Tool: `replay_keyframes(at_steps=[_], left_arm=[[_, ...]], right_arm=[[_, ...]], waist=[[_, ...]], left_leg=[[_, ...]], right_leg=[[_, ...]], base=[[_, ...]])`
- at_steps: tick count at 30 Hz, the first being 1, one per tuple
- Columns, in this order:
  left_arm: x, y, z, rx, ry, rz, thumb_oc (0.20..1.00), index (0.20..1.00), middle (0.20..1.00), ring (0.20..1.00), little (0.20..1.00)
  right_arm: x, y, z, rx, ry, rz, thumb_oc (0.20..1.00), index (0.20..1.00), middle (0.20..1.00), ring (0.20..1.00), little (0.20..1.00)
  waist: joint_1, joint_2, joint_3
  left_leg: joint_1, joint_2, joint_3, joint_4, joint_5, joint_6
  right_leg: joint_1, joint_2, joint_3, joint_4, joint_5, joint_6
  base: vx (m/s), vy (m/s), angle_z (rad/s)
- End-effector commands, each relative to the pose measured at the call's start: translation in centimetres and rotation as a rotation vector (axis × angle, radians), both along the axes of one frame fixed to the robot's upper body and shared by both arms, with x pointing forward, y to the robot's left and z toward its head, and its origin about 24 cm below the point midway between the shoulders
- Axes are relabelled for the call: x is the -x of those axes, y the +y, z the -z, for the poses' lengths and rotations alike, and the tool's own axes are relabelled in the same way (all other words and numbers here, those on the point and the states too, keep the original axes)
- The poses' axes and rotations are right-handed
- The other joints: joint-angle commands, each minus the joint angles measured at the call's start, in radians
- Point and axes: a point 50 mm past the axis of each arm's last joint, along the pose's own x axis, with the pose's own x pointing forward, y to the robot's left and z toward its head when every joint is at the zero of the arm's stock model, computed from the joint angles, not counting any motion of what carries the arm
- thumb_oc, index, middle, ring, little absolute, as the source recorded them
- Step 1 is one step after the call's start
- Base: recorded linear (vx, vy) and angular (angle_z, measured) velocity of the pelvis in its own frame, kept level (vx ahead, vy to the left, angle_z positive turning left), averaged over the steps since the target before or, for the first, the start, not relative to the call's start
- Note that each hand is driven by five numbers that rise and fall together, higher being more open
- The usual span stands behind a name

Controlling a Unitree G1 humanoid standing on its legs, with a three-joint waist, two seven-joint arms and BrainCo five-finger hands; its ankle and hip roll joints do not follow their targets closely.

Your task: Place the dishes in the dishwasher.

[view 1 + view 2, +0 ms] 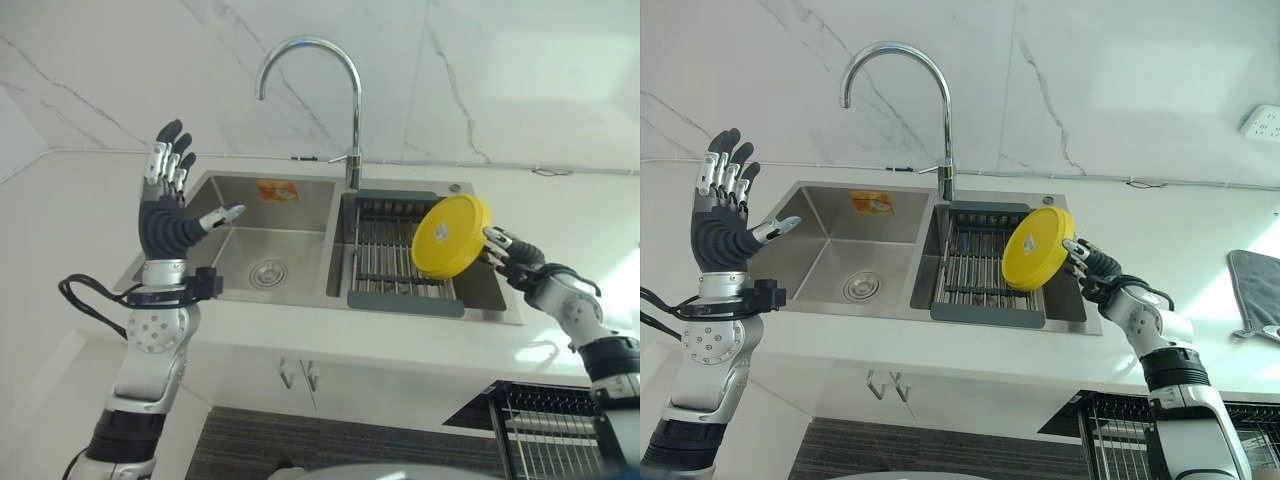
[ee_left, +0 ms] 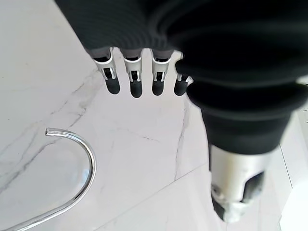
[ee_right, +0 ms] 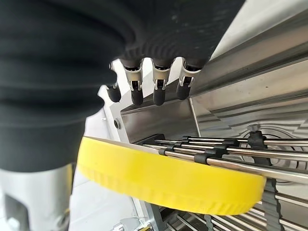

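A round yellow plate (image 1: 450, 237) leans tilted on edge in the right basin's dish rack (image 1: 385, 262). My right hand (image 1: 512, 254) is open around the plate's right rim. In the right wrist view the plate (image 3: 168, 178) sits between my fingers (image 3: 159, 89) and the thumb, with the rack's bars behind it. My left hand (image 1: 166, 210) is raised to the left of the sink, open, fingers spread and holding nothing. The left wrist view has those fingers (image 2: 136, 79) straight against the marble wall.
The steel double sink (image 1: 262, 205) has a bare left basin and a tall curved faucet (image 1: 352, 110) between the basins. A pulled-out dishwasher rack (image 1: 555, 420) lies below the counter at the lower right. A grey mitt (image 1: 1255, 295) rests on the counter's far right.
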Motion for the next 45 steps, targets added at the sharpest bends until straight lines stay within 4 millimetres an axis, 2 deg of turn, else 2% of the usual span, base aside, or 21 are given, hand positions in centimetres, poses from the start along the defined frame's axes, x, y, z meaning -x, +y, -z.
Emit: replay_keyframes(at_steps=[1, 45], left_arm=[[-0.8, -0.6, -2.9, -0.052, -0.110, 0.045, 1.000, 1.000, 1.000, 1.000, 1.000], [-1.7, -1.4, -3.0, -0.035, -0.075, 0.076, 1.000, 1.000, 1.000, 1.000, 1.000]], right_arm=[[-2.7, 0.0, -5.3, 0.041, -0.142, -0.035, 1.000, 1.000, 1.000, 1.000, 1.000], [-4.4, -0.8, -5.9, 0.159, -0.039, 0.011, 1.000, 1.000, 1.000, 1.000, 1.000]], waist=[[0.029, -0.034, 0.005], [0.061, -0.035, 0.009]], left_leg=[[0.026, 0.084, 0.020, 0.000, -0.018, -0.050], [0.028, 0.079, 0.008, 0.000, -0.010, -0.054]], right_leg=[[0.044, -0.068, -0.015, 0.000, -0.092, 0.029], [0.060, -0.069, -0.041, 0.000, -0.092, 0.026]], base=[[0.00, 0.000, 0.00], [0.00, 0.002, 0.01]])
